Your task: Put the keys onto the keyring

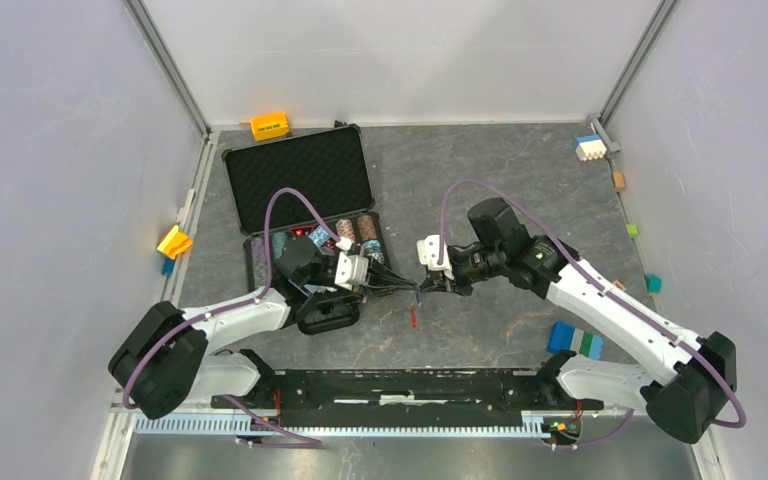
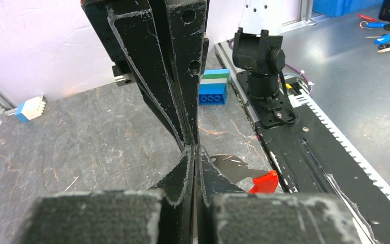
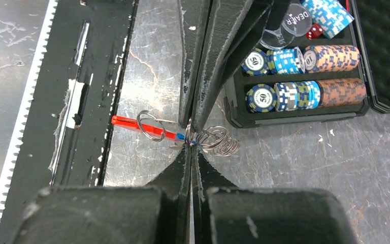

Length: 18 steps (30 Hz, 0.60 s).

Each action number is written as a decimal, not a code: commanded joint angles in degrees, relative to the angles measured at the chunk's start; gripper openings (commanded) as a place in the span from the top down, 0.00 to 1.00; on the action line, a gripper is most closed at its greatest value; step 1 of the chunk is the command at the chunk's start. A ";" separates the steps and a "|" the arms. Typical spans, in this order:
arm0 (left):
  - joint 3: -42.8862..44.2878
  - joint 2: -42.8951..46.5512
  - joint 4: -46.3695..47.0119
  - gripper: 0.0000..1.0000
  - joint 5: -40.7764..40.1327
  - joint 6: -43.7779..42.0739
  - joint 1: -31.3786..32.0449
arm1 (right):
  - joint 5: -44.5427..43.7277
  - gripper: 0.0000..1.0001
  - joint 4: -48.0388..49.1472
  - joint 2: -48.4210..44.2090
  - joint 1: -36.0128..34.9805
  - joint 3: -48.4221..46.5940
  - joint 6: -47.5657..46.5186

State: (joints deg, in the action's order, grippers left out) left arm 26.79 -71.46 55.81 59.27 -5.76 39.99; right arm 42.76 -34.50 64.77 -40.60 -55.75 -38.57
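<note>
My two grippers meet tip to tip above the table's middle. The left gripper (image 1: 405, 287) (image 2: 195, 148) is shut. A silvery flat piece (image 2: 232, 166) with a bright red end (image 2: 264, 183) sticks out beside its tips. The right gripper (image 1: 432, 289) (image 3: 190, 145) is shut at a small blue key head (image 3: 181, 136). The keyring spreads either side of it: a red strip (image 3: 127, 122) with a ring (image 3: 150, 126) on the left, a coil of silvery rings (image 3: 218, 141) on the right. The red strip (image 1: 415, 316) hangs below the tips. What the left gripper pinches is hidden.
An open black case (image 1: 300, 180) of poker chips (image 3: 304, 86) lies behind the left arm. A blue and green block (image 1: 573, 340) (image 2: 213, 89) sits near the right arm's base. The black base rail (image 1: 410, 385) runs along the near edge. Loose keys (image 2: 384, 38) lie beyond the rail.
</note>
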 commanded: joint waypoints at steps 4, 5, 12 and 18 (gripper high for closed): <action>0.45 0.41 7.53 0.98 2.94 3.63 0.09 | 3.42 1.00 1.31 -0.94 0.17 1.69 -1.69; 0.38 0.44 7.64 0.98 3.05 3.81 0.09 | 3.67 1.00 1.62 -0.88 0.17 1.78 -1.71; 0.68 -0.17 8.52 0.98 3.18 4.84 0.27 | 6.17 0.98 3.38 0.14 -0.33 1.69 -1.34; 0.48 -0.30 8.69 0.98 2.81 5.00 0.27 | 4.97 0.77 4.17 -1.46 -0.33 2.65 -1.53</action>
State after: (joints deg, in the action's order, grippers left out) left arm 26.76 -71.64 59.70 61.84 -2.35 39.99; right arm 47.57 -32.25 64.62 -40.77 -54.35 -39.44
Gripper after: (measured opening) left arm 0.033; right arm 0.179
